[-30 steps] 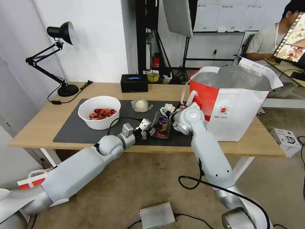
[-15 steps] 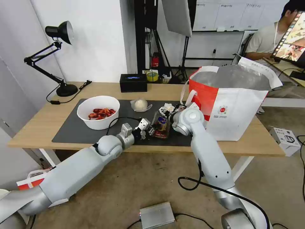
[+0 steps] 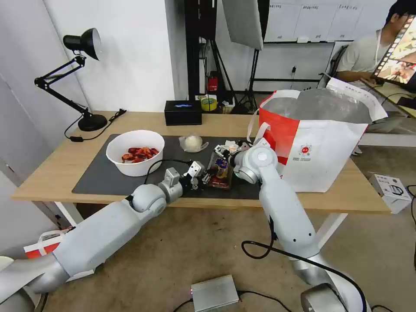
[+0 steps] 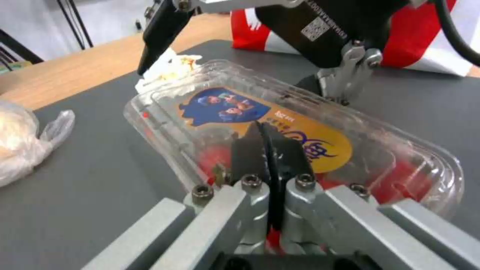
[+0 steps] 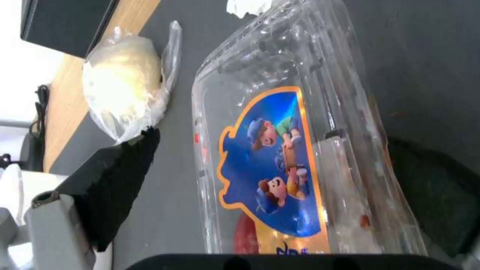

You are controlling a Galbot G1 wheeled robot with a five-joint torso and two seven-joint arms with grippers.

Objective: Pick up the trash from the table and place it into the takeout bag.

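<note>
My left gripper (image 4: 270, 150) sat at the near edge of the dark grey mat (image 3: 108, 175), fingers (image 4: 250, 150) pressed together on the near rim of the clear clamshell box (image 4: 280, 123). The box lay on the mat just beyond, its blue-and-yellow label facing up and red scraps showing through the lid.

My right gripper (image 3: 232, 160) was at the box's right side. In the left wrist view its fingers (image 4: 160, 33) stood apart, spanning the far part of the box, one at the tissue end and one at the long side; I could not tell whether either touched the plastic.

The crumpled white tissue (image 4: 170, 65) lay touching the box's far end. Left of the box on the mat was the clear plastic wad (image 3: 192, 143), and farther left the white bowl of crayfish shells (image 3: 135, 152).

The takeout bag (image 3: 316, 143) stood upright and open on the right of the surface (image 3: 52, 169), near the box. The black tissue box (image 3: 183, 112) sat at the far edge, the desk lamp (image 3: 82, 78) at the far left corner.
</note>
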